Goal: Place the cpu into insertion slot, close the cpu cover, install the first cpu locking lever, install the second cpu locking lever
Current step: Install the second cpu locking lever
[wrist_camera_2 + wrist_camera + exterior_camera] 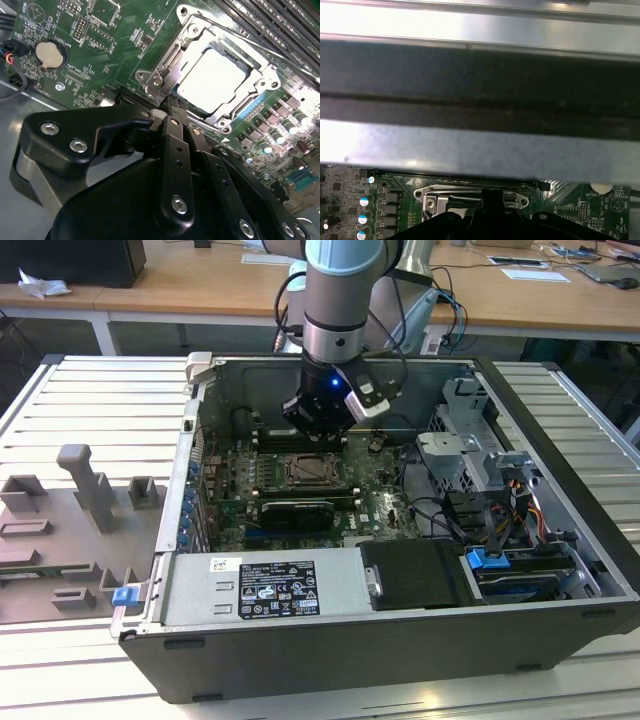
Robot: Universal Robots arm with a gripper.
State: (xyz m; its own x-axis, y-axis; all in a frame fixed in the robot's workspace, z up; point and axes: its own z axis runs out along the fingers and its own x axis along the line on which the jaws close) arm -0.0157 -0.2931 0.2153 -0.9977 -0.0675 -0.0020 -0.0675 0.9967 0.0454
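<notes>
Black gripper (172,107) parts crowd the foreground of the second wrist view, its fingers (176,145) drawn together into one narrow tip with nothing visibly between them. That tip sits at the near edge of the slot (210,75), by a thin lever (165,65) along the frame's side; whether it touches the lever cannot be told.

Beyond the tip, the cpu (212,80) lies flat in the slot, its pale metal top bright under the light. The cover (260,82) appears folded down around it, framing the chip through its central cut-out. A coin battery (48,54) sits on the green board (120,35), well apart from the socket.

From the exterior view, the arm reaches down into an open computer case (400,660), with the gripper (318,430) just above the slot (315,472).

Risk, as a judgement: the tip is slim and the lever is springy wire, so an off-centre push could let it slip free and snap back. A slip could also drive the tip into the cover or nearby board parts.
</notes>
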